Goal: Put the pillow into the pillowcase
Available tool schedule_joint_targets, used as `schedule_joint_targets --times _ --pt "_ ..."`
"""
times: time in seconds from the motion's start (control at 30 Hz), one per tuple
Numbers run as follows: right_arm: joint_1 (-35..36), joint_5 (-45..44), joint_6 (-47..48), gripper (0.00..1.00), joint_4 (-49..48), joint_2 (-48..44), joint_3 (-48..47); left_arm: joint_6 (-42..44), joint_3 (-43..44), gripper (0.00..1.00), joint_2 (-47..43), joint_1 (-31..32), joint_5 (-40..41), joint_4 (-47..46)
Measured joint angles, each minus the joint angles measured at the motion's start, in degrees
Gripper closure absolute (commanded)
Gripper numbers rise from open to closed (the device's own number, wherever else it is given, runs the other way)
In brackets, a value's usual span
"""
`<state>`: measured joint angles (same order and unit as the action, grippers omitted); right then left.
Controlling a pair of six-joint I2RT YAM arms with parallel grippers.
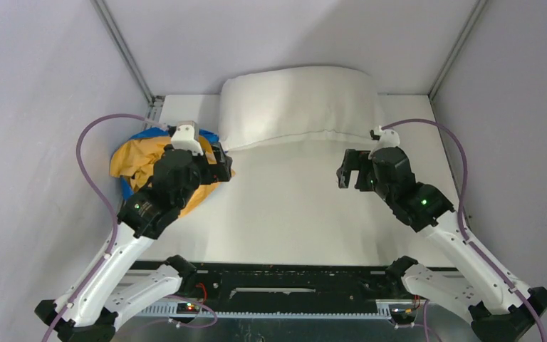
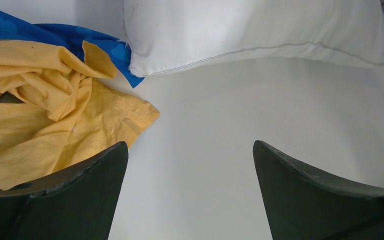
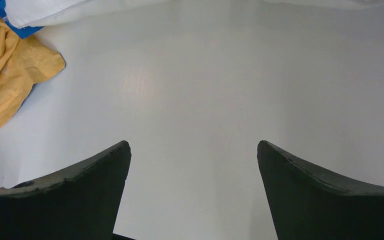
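Bases of both arms sit at the near edge of the white table [image 1: 292, 214]. Farther in, the left gripper [image 2: 190, 145] is spread wide with nothing between its dark fingers; it hangs over the right edge of the pillowcase [image 1: 139, 160], and its left finger is well clear of the cloth. The right gripper [image 1: 345, 171] is likewise spread wide and empty. It hangs over bare tabletop right of centre, near the pillow's near right corner but apart from it.

The pillowcase lies in a crumpled heap on the left side of the table, limp and deeply folded. Its orange-yellow face is uppermost, and bright blue with a darker pattern shows along the far side. One yellow corner points out flat toward the table's middle. A blue tip reaches the near left corner of the pillow [image 1: 299, 103].

The pillow lies farthest off, along the back edge of the table, wholly outside the pillowcase. It is plump, plain white and softly creased, with a stitched seam along its near edge.
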<state>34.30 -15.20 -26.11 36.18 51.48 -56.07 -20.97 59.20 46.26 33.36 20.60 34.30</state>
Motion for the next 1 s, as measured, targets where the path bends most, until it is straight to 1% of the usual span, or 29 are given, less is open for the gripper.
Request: schedule_joint_targets --times 0.13,0.23,0.33,0.43,0.6,0.77,0.87,1.0 --pt "-0.24 0.61 -0.28 0.0 -0.11 1.57 -0.13 -0.09 -0.26 0.02 0.0 -0.13 0.13 -0.26" --pt "-0.5 1.53 -0.26 0.0 -0.33 4.5 -1.49 -0.04 -0.26 0.02 -0.02 -0.17 0.2 -0.57" --pt "-0.92 2.23 -0.09 0.0 -1.03 8.98 -4.76 0.02 -0.26 0.02 -0.02 -0.24 0.15 -0.79" --pt "-2.25 3.63 1.07 0.0 -2.64 14.82 -10.01 0.0 -0.26 0.02 0.22 -0.83 -0.02 -0.76" --pt "-8.48 6.95 3.54 0.0 -8.28 27.76 -21.97 -0.02 -0.13 0.02 3.02 -2.62 -1.38 -0.61" --pt "-13.16 7.93 7.5 0.0 -12.0 43.23 -37.83 -0.17 2.21 0.02 9.29 -4.96 -3.52 1.11" --pt "-13.99 7.58 9.92 0.0 -12.94 54.18 -50.07 -1.11 4.92 0.02 12.52 -6.73 -4.35 1.84" --pt "-13.57 6.08 11.58 0.0 -11.63 66.79 -62.64 -2.08 10.62 0.02 17.29 -9.18 -4.26 2.27"
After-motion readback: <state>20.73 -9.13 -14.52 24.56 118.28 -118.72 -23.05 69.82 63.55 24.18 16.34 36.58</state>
